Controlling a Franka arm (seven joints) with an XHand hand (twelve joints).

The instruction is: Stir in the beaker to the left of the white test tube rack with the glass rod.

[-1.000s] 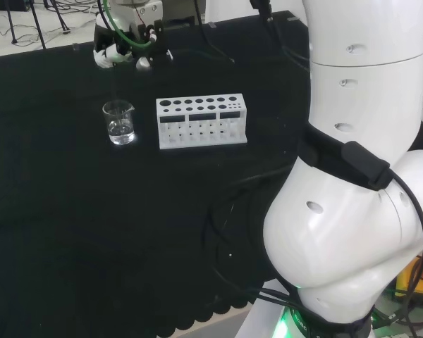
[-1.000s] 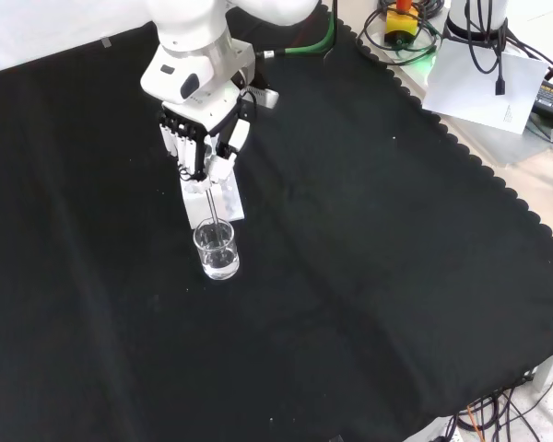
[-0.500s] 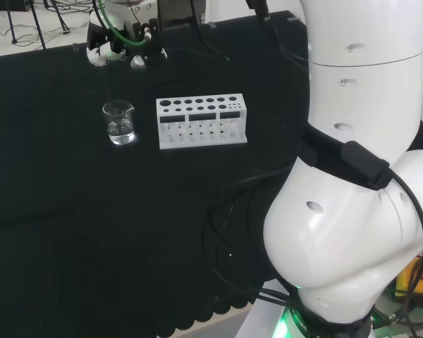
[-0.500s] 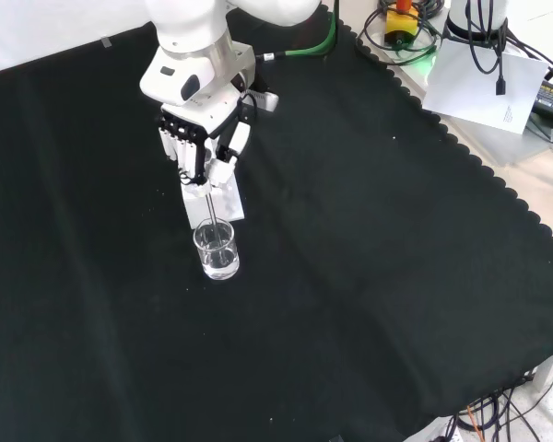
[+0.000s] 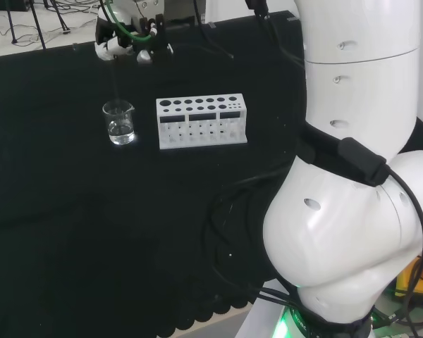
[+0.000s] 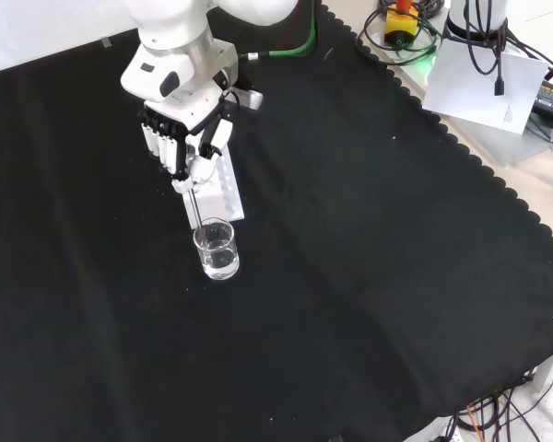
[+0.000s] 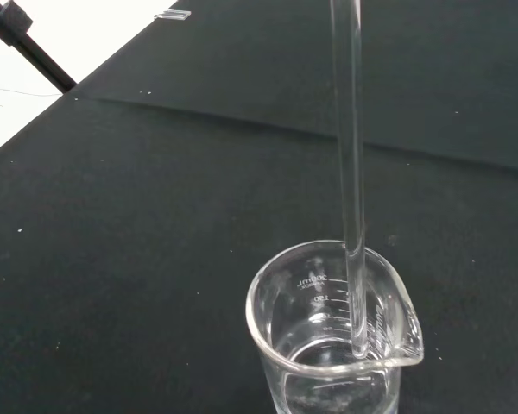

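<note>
Where rack [image 6: 217, 189] touches beaker [image 6: 216, 249]

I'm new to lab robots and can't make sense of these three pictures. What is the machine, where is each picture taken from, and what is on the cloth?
The big white shapes are the links of one robot arm. It ends in a black and white hand with fingers and a thumb.

The head view looks over the arm from behind. The front view looks down on the black cloth from the other side. The wrist view sits at the hand itself.

On the cloth stand a clear beaker with some clear liquid and a white test tube rack.

The hand's fingers are curled around a thin glass rod, which hangs down. The wrist view shows its tip just inside the beaker's rim.
</note>
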